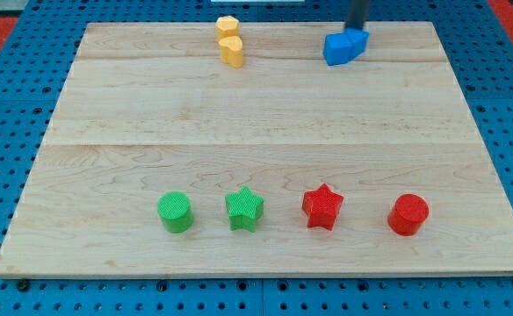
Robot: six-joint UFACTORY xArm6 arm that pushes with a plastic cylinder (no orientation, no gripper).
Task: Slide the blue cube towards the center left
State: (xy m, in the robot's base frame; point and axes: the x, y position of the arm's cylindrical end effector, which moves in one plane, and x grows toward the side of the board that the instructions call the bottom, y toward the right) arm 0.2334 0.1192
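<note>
The blue cube sits near the view's top edge of the wooden board, right of centre. My tip comes down from the view's top and ends at the cube's upper right side, touching or almost touching it. The rod above the tip is cut off by the frame's top edge.
A yellow block lies at the view's top, left of the blue cube. Along the view's bottom stand a green cylinder, a green star, a red star and a red cylinder. A blue pegboard surrounds the board.
</note>
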